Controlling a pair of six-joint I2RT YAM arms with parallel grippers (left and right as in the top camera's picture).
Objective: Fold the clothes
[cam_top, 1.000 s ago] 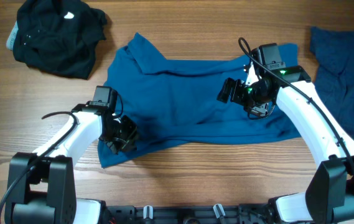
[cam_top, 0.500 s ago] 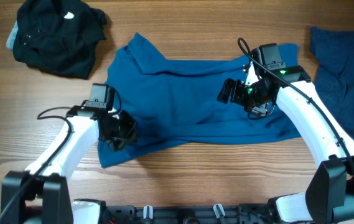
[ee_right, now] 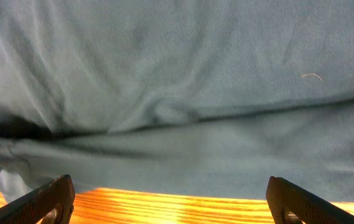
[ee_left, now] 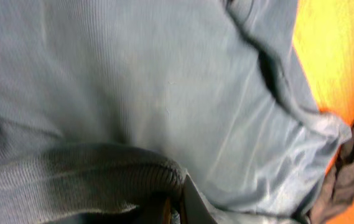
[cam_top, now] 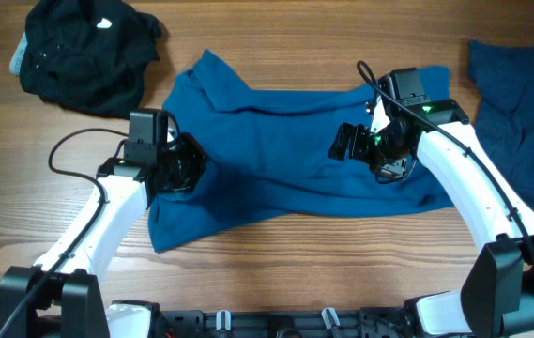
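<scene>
Cloth is caught in the left gripper (cam_top: pixel 184 169) now: a second ago its jaws were a little apart down by the near hem, and they have since shut tight on a ribbed ridge of the medium-blue polo shirt (cam_top: pixel 285 160). The left wrist view shows that ribbed fold (ee_left: pixel 102 168) bunched up right at the fingertips. In the same second the arm has swung away from the robot's base, towards the shirt's middle. The near left corner of the shirt lies flat on the wooden table (cam_top: pixel 22 188), much where it was.

The right gripper (cam_top: pixel 346 143) has not budged; it hangs over the right half of the shirt with its jaws spread wide and nothing between them, only cloth lying beneath.

The polo shirt itself lies spread and rumpled across the middle of the table, collar end towards the far left. A black garment (cam_top: pixel 83 56) sits heaped at the far left and a darker blue one (cam_top: pixel 520 103) lies at the right edge, both apart from the arms.

By my reckoning the first fold is only starting: the left gripper is about to let go of the cloth, and the right side is not yet held.
</scene>
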